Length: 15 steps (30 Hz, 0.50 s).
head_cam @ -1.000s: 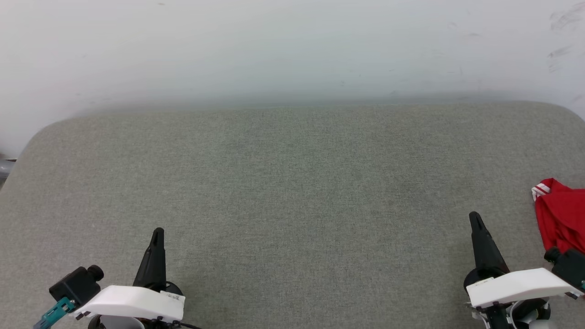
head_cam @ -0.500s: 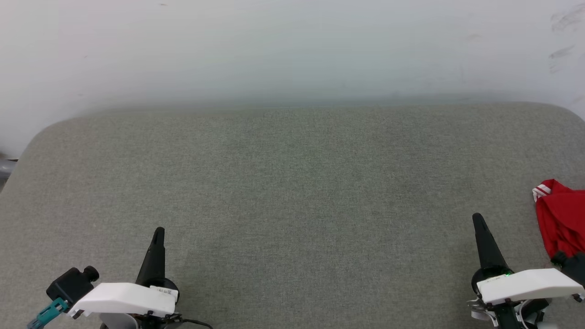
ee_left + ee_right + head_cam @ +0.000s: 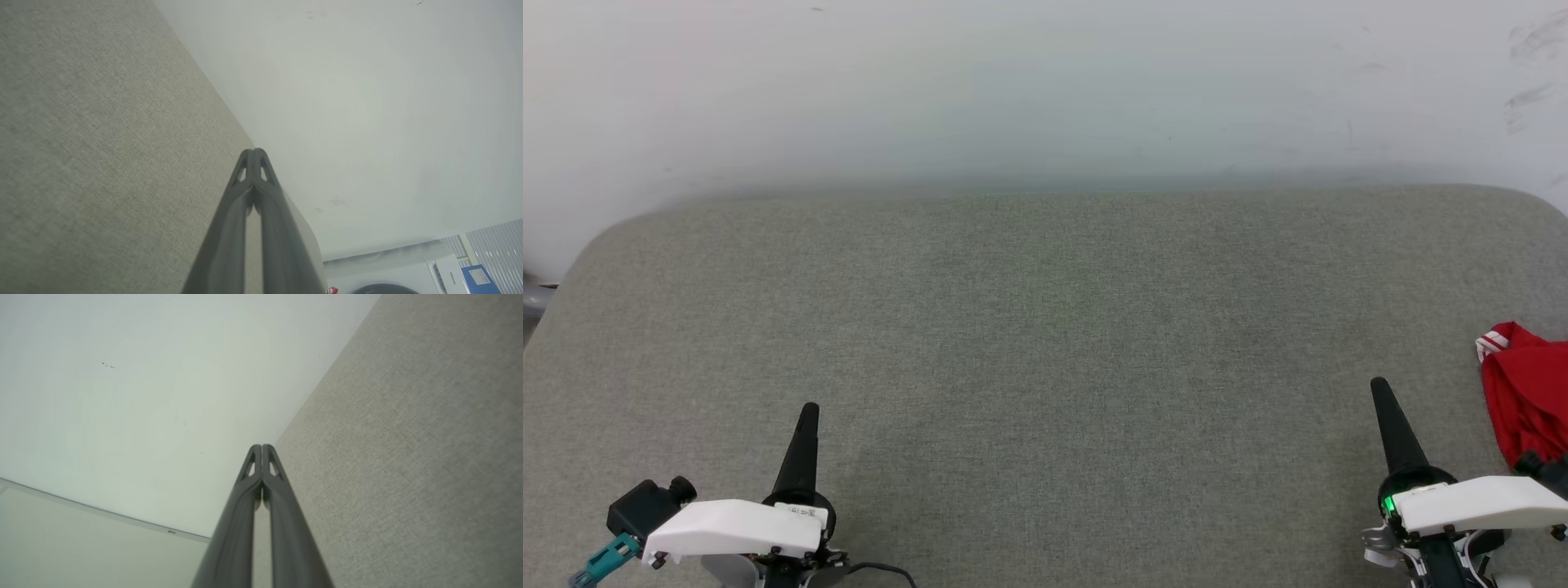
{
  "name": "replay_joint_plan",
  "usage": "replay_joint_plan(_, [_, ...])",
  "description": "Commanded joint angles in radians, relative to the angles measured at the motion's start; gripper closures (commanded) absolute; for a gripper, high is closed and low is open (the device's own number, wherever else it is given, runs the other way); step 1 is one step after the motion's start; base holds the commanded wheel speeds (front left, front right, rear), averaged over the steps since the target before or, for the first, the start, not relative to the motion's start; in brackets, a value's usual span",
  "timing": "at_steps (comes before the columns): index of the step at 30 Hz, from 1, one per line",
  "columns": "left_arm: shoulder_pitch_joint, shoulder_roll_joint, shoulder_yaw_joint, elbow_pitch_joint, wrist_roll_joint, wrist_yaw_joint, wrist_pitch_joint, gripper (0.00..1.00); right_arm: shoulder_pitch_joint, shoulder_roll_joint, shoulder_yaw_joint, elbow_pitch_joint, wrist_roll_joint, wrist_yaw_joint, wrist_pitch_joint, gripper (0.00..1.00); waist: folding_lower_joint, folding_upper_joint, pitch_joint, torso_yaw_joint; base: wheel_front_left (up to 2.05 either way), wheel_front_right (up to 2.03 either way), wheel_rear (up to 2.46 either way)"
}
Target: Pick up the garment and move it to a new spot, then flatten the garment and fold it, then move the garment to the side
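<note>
The garment (image 3: 1529, 392), red with a white-and-red striped edge, lies bunched at the far right of the grey-green padded surface (image 3: 1045, 327), cut off by the head view's edge. A tiny red-and-white bit of the garment (image 3: 331, 290) peeks out at the bottom of the left wrist view. My right gripper (image 3: 1379, 386) is shut and empty, just left of the garment and apart from it. My left gripper (image 3: 809, 411) is shut and empty at the lower left. In the wrist views, the left gripper (image 3: 253, 152) and the right gripper (image 3: 261, 447) both have their tips pressed together.
A pale wall (image 3: 1045, 90) rises right behind the padded surface. The surface has rounded far corners. In the left wrist view a white appliance (image 3: 392, 273) and a blue box (image 3: 478, 279) stand off past the surface's right end.
Both arms have turned slightly at the wrist, staying in about the same place. The garment lies where it was.
</note>
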Motion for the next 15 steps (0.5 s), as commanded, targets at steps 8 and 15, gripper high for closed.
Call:
replay_joint_plan(8, [-0.030, 0.000, 0.011, 0.007, -0.100, -0.008, 0.025, 1.00, -0.024, -0.004, -0.011, -0.002, 0.095, 0.000, 0.024, 1.00, 0.0000, -0.0001, -0.001, 0.002, 0.00, 0.00, 0.00])
replay_joint_plan(15, [-0.035, -0.001, 0.014, 0.017, -0.168, -0.009, 0.043, 1.00, -0.028, -0.004, -0.018, 0.002, 0.158, 0.000, 0.041, 1.00, 0.0000, -0.0001, -0.002, 0.003, 0.00, 0.00, 0.00])
